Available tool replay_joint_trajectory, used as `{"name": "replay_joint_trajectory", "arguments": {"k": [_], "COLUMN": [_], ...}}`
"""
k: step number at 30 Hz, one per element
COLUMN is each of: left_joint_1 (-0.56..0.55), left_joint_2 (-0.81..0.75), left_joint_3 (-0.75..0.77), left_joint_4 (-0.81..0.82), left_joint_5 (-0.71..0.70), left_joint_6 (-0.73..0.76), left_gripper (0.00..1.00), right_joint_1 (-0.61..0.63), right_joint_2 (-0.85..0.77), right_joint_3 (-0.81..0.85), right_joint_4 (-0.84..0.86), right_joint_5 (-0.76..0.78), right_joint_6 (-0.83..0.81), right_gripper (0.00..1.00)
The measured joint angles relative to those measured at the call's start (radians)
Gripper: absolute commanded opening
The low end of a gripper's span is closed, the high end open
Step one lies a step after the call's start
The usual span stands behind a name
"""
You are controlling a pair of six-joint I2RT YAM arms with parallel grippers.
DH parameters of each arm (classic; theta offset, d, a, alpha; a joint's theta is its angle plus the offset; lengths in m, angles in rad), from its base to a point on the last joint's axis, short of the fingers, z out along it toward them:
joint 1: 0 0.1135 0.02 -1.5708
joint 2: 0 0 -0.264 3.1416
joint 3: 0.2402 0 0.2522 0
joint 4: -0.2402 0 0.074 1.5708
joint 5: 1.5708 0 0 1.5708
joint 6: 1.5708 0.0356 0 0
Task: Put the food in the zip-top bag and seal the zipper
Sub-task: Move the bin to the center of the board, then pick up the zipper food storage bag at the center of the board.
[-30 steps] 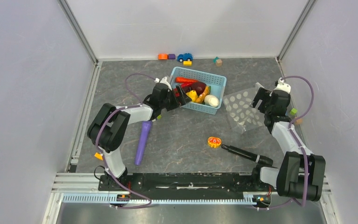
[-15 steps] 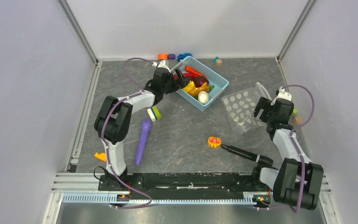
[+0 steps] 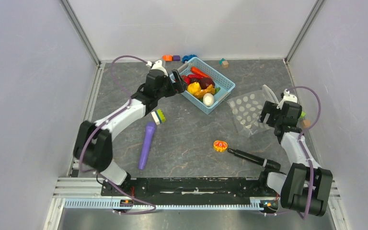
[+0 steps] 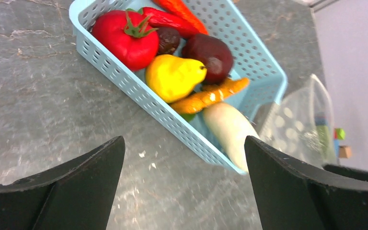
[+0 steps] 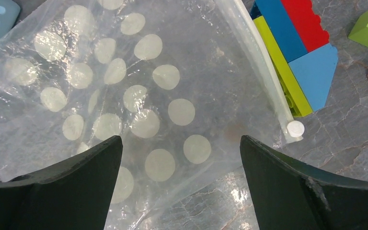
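Observation:
The food lies in a light-blue basket (image 3: pixel 219 92): red tomato (image 4: pixel 124 38), red chili (image 4: pixel 167 19), maroon ball (image 4: pixel 211 55), yellow pear (image 4: pixel 172 76), orange carrot (image 4: pixel 206 96), white egg (image 4: pixel 230 129). My left gripper (image 3: pixel 178 82) is open and empty, just off the basket's left side; it also shows in the left wrist view (image 4: pixel 183 140). The dotted zip-top bag (image 3: pixel 246 111) lies flat right of the basket. My right gripper (image 3: pixel 267 112) is open over the bag's right part (image 5: pixel 139 86); it also shows in the right wrist view (image 5: pixel 180 139). The zipper (image 5: pixel 263 72) runs along the bag's right edge.
A purple stick (image 3: pixel 146 143), a green-and-white piece (image 3: pixel 159 116), an orange toy slice (image 3: pixel 220 145) and a black pen-like tool (image 3: pixel 249 157) lie on the table. Coloured blocks (image 5: pixel 297 48) sit beside the bag's zipper edge. More blocks (image 3: pixel 167 58) line the back wall.
The basket has slid toward the back and turned, with my left gripper at its left side. My right gripper has moved down along the bag's right edge.

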Motion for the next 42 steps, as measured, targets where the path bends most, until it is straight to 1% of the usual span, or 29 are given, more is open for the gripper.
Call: {"name": "replay_joint_trajectory", "arguments": {"k": [2, 7, 10, 13, 17, 20, 26, 32, 42], "left_joint_1": [-0.013, -0.047, -0.056, -0.056, -0.056, -0.056, -0.056, -0.056, -0.056], "left_joint_2": [-0.099, -0.378, -0.5, -0.603, -0.702, -0.735, -0.738, -0.738, -0.738], "left_joint_3": [-0.041, -0.214, -0.322, -0.415, -0.482, -0.492, -0.492, -0.492, -0.492], "left_joint_4": [-0.022, -0.065, -0.095, -0.136, -0.155, -0.153, -0.15, -0.15, -0.15], "left_joint_5": [-0.006, -0.007, -0.008, -0.025, -0.038, -0.035, -0.035, -0.043, -0.055], "left_joint_6": [0.008, 0.015, 0.028, 0.055, 0.085, 0.106, 0.137, 0.149, 0.149], "left_gripper": [1.0, 1.0, 1.0, 1.0, 1.0, 1.0, 1.0, 1.0, 1.0], "right_joint_1": [0.0, -0.004, -0.016, -0.043, -0.083, -0.096, -0.105, -0.105, -0.115], "right_joint_2": [0.025, 0.101, 0.169, 0.272, 0.441, 0.532, 0.654, 0.69, 0.712], "right_joint_3": [0.015, 0.057, 0.101, 0.19, 0.366, 0.468, 0.596, 0.609, 0.639], "right_joint_4": [-0.008, -0.022, -0.028, -0.044, -0.075, -0.08, -0.111, -0.126, -0.133], "right_joint_5": [0.0, 0.0, -0.008, -0.056, -0.166, -0.237, -0.339, -0.373, -0.373], "right_joint_6": [-0.017, -0.075, -0.117, -0.156, -0.185, -0.207, -0.25, -0.281, -0.351], "right_gripper": [0.98, 0.98, 0.98, 0.98, 0.98, 0.98, 0.98, 0.98, 0.98]}}
